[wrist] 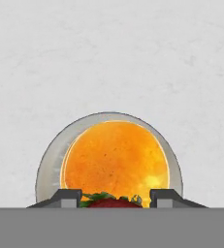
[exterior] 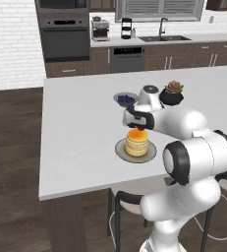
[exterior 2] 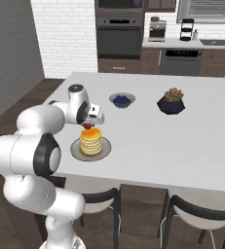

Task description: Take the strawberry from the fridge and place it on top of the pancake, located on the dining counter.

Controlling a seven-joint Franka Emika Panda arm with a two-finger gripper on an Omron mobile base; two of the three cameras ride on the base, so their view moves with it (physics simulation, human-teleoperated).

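The pancake [exterior: 136, 141] is a golden stack on a round grey plate [exterior: 121, 149] near the front edge of the white dining counter [exterior: 80, 123]. My gripper [exterior: 137, 128] hangs just above the stack, shut on the strawberry [exterior 2: 87, 126], a small red berry between the fingers. In the hand view the pancake [wrist: 116, 157] lies straight below, and the strawberry [wrist: 114, 202] with green leaves shows between the two fingertips [wrist: 67, 197]. From the right base view the pancake [exterior 2: 91, 140] sits right under my gripper [exterior 2: 87, 125]. The fridge is out of view.
A grey bowl of blueberries [exterior: 125, 99] and a dark pot with a succulent [exterior: 172, 93] stand behind the plate. Black-framed stools [exterior 2: 192, 216] are tucked under the counter's near edge. Ovens [exterior: 64, 35] and a sink worktop [exterior: 164, 38] line the back wall.
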